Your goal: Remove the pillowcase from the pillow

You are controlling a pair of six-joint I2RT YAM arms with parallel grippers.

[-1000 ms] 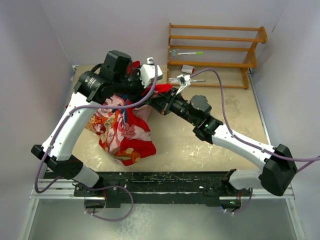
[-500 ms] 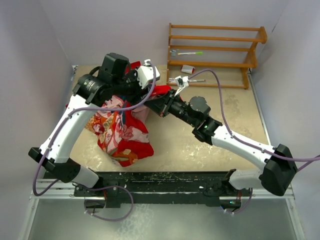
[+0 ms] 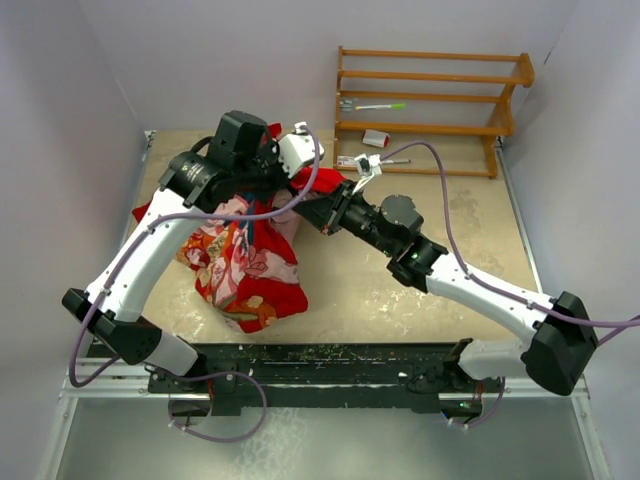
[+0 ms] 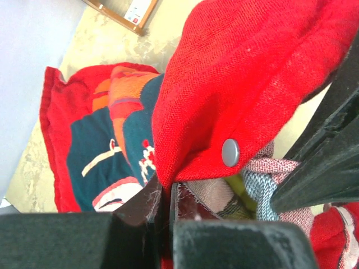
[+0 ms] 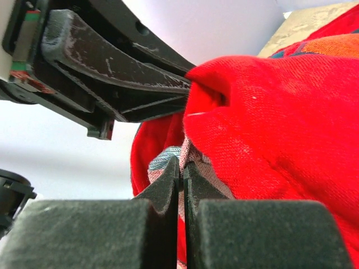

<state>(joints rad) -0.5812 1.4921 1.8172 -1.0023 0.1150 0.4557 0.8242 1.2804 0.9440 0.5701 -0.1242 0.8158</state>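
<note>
The red pillowcase lies bunched on the left side of the table. The left gripper and right gripper each pinch its cloth tight. Only the left wrist view shows its small grey button.

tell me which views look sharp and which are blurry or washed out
Top external: even light, sharp throughout, only soft shadows. Left wrist: pillowcase weave crisp, left gripper soft and dark in the foreground. Right wrist: right gripper dark up close, background washed out pale.
</note>
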